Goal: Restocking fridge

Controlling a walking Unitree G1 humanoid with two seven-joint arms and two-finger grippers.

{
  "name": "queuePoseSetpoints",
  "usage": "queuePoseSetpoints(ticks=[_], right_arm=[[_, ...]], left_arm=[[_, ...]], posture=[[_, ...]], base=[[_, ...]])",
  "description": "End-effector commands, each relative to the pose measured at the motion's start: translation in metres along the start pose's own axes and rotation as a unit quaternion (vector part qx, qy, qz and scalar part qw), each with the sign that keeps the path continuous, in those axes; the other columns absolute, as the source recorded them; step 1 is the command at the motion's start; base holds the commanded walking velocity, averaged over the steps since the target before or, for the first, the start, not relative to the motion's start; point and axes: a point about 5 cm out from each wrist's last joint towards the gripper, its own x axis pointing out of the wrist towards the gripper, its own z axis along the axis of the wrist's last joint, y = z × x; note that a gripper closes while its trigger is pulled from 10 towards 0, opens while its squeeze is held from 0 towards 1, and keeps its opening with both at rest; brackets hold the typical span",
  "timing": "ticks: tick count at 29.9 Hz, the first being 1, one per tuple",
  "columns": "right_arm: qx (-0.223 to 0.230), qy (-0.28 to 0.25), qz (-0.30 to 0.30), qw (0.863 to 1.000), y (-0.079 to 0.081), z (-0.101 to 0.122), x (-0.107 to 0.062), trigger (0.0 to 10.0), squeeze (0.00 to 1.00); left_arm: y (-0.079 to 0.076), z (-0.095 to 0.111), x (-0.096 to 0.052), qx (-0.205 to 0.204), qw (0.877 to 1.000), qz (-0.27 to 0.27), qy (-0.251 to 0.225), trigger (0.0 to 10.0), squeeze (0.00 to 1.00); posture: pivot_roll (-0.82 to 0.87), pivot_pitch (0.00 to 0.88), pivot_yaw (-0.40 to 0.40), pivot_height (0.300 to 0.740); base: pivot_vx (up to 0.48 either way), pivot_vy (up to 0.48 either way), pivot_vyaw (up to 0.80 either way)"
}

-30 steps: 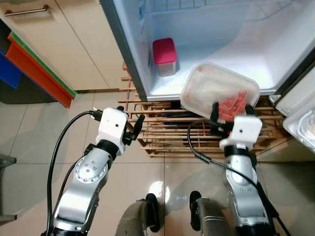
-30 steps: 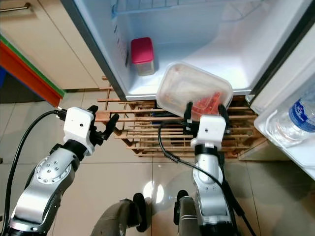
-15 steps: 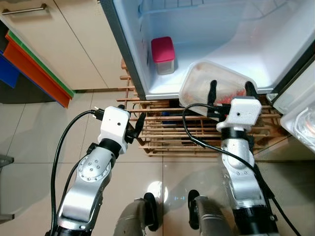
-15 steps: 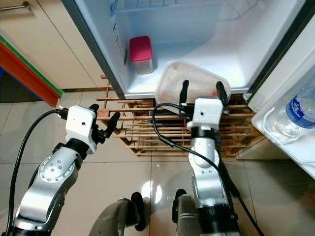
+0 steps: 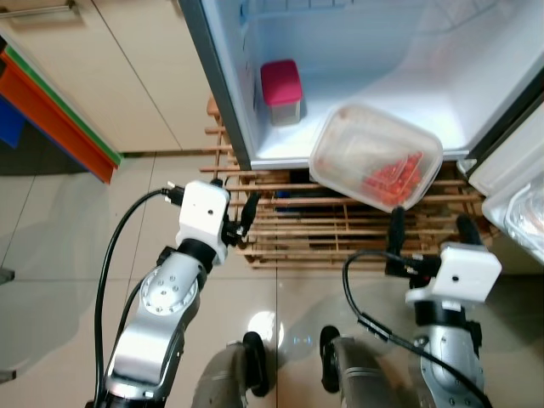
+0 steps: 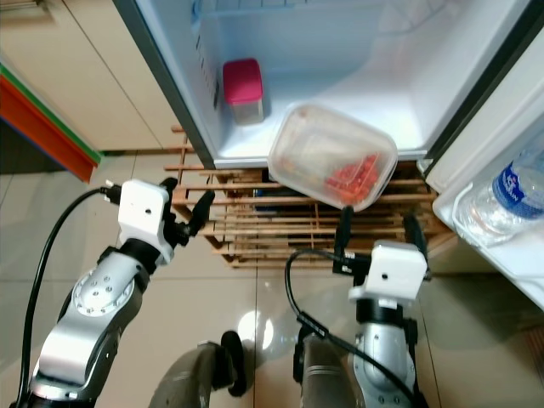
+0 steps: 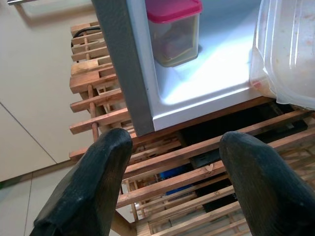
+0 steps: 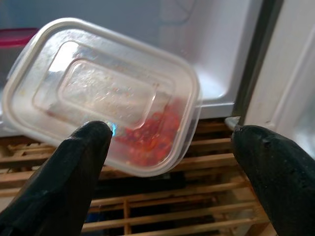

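Left eye view. Clear lidded container with red pieces inside, centre right of frame, tilted, half on the fridge floor and half overhanging its front lip. Judged as placed but not seated: needs a push inward. Red-lidded tub already standing deep at upper centre, against the left inner wall. Right gripper low right, below the container and apart from it, jaws spread wide and empty. Left gripper centre left, over the wooden slat pallet, jaws apart, holding nothing.

Right eye view. Same layout. Water bottle in the door shelf at right edge, so door stock partly in. Open fridge raised on the pallet; glossy beige tile floor below; pale cabinet fronts upper left, an orange and green edge beside them.

Left wrist view. Two black fingers wide apart, framing the pallet slats and the fridge's grey front edge; tub behind, container rim at upper right.

Right wrist view. Fingers wide apart, container between them in the frame but farther off, untouched, overhang plain. Risk judged: tipping off the lip.
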Motion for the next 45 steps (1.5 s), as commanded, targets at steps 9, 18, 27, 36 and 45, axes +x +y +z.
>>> queuePoseSetpoints(ticks=[9,18,27,36,45], right_arm=[[0.03,0.158,0.028,0.987,0.004,-0.061,-0.004,10.0,0.0],[0.02,0.19,0.05,0.98,0.012,-0.078,0.011,10.0,0.0],[-0.006,0.16,0.05,0.986,0.014,-0.08,0.048,10.0,0.0],[-0.024,0.076,0.056,0.995,0.026,-0.057,0.087,10.0,0.0],[-0.023,-0.018,0.051,0.998,0.033,-0.024,0.105,10.0,0.0]], left_arm=[[-0.005,-0.01,-0.003,0.005,1.0,-0.008,0.029,10.0,0.0],[-0.003,-0.01,-0.004,-0.003,0.999,-0.006,0.034,10.0,0.0],[-0.003,-0.011,-0.007,-0.006,0.999,-0.007,0.044,10.0,0.0],[-0.004,-0.01,-0.008,-0.007,0.999,-0.005,0.047,10.0,0.0],[-0.005,-0.011,-0.008,-0.009,0.999,-0.002,0.05,10.0,0.0]], posture=[[0.01,0.332,0.093,0.74],[0.04,0.342,0.096,0.74],[0.05,0.359,0.105,0.74],[0.06,0.364,0.101,0.74],[0.06,0.363,0.098,0.74]], base=[[0.0,0.0,0.0],[0.0,0.0,0.0],[0.0,0.0,0.0],[0.0,0.0,0.0],[0.0,0.0,0.0]])
